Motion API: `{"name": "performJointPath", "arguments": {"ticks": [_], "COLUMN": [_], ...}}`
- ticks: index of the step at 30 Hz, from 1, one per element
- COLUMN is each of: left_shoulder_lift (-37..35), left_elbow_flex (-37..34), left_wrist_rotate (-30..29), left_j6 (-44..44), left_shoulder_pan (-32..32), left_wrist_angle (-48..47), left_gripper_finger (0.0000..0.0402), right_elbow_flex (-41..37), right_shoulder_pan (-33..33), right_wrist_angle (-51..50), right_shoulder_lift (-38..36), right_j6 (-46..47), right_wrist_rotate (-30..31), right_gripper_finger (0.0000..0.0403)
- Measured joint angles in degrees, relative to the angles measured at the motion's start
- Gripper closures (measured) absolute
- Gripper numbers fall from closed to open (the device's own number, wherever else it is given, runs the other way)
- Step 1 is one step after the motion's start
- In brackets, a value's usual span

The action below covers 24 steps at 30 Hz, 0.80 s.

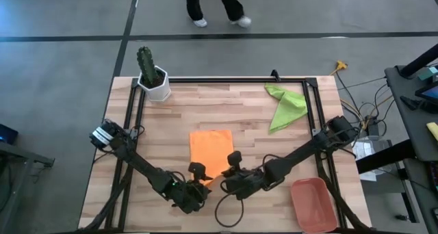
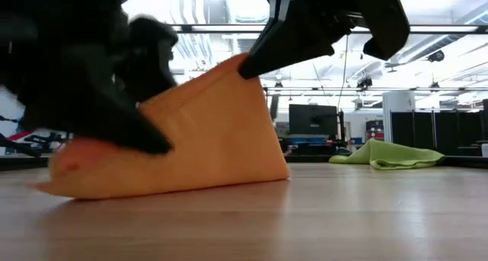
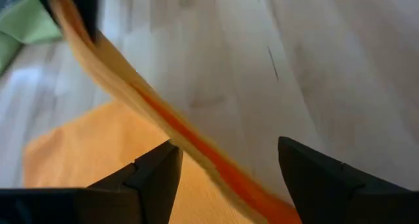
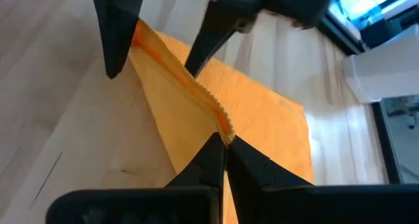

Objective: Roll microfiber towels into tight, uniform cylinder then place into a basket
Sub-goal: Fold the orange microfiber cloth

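Observation:
The orange microfiber towel point(image 1: 211, 149) lies mid-table, its far part flat on the wood and its near edge raised into a peak point(image 2: 242, 64). My right gripper point(image 4: 224, 144) is shut on that edge. My left gripper point(image 3: 226, 168) is open beside it. Its two fingers stand on either side of the raised edge point(image 3: 196, 145); I cannot tell whether they touch it. The green towel point(image 1: 286, 105) lies crumpled at the far right. The terracotta basket point(image 1: 313, 203) sits at the near right corner. My right gripper pinches the orange towel's zigzag-hemmed near edge point(image 4: 226, 127) between its two fingertips. It slants down at it from the table's near right. That edge is lifted clear and drawn into a ridge toward my left gripper. The rest slopes down to the table point(image 2: 229, 169).
A white pot with a cactus point(image 1: 155, 78) stands at the far left corner. A black frame rail point(image 1: 233, 79) runs along the table's far side and both short sides. A person's legs point(image 1: 217, 7) show beyond the far edge.

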Motion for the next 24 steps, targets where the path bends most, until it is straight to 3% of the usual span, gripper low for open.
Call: {"name": "performJointPath", "arguments": {"ticks": [16,24], "left_shoulder_lift": [1.46,1.45], "left_elbow_flex": [2.32,1.99], "left_wrist_rotate": [0.66,2.63], "left_j6": [-1.74,-7.73], "left_shoulder_pan": [-1.96,-2.03], "left_wrist_angle": [-3.72,-8.17], "left_gripper_finger": [0.0169,0.0229], "right_elbow_flex": [-0.06,-0.22], "right_shoulder_pan": [-0.13,-0.13], "right_wrist_angle": [-10.34,-11.09], "right_shoulder_lift": [-0.07,-0.09], "right_j6": [8.51,9.27], "right_wrist_rotate": [-0.07,-0.05], "right_gripper_finger": [0.0394,0.0394]}}
